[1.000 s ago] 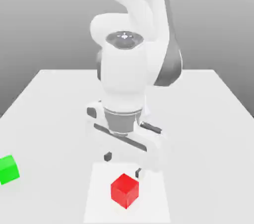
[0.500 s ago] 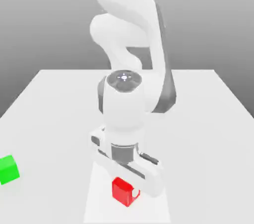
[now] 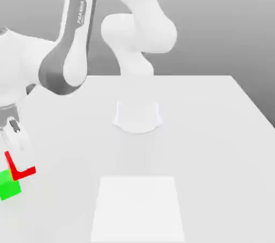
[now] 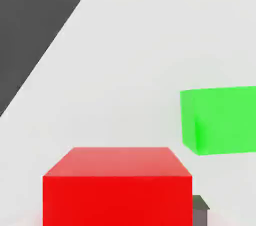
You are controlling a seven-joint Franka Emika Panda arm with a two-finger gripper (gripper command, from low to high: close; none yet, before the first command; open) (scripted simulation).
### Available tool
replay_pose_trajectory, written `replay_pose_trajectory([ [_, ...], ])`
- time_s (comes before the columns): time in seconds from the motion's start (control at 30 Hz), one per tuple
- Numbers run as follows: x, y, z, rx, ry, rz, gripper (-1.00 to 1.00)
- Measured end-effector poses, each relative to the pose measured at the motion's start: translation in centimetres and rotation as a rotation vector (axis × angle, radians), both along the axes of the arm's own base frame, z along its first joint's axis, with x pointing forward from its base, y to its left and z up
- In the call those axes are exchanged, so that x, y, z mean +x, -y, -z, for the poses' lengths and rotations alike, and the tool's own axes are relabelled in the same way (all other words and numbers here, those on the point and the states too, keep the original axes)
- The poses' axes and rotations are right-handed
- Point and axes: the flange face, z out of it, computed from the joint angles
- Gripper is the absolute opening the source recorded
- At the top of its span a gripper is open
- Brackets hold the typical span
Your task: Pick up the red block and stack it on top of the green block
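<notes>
At the exterior view's left, my gripper is shut on the red block. A white finger covers most of the cube. The green block rests on the table just below and slightly left of the red block; whether they touch I cannot tell. In the hand view the red block sits close between the jaws, with a dark finger pad at its side. Beyond it the green block stands on the white table, offset to one side.
The white table has a lighter square patch at the front middle. The arm's round base stands at the centre. The table's edge and dark floor lie some way from the green block.
The gripper came down and shut on the red block at the front middle. The arm then swung to the exterior view's left, carrying the cube to just above the green block.
</notes>
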Motion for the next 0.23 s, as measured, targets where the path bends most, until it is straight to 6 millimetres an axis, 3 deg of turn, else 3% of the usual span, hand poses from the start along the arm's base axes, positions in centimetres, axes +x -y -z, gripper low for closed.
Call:
replay_pose_trajectory([
  [0.1, -0.6, 0.9, 3.5, 0.0, 0.0, 0.008, -1.0],
  [0.13, -0.7, 1.0, 4.6, -0.001, -0.001, 0.009, 1.0],
  [0.23, -0.7, 1.0, 4.6, -0.001, -0.001, 0.009, 1.0],
])
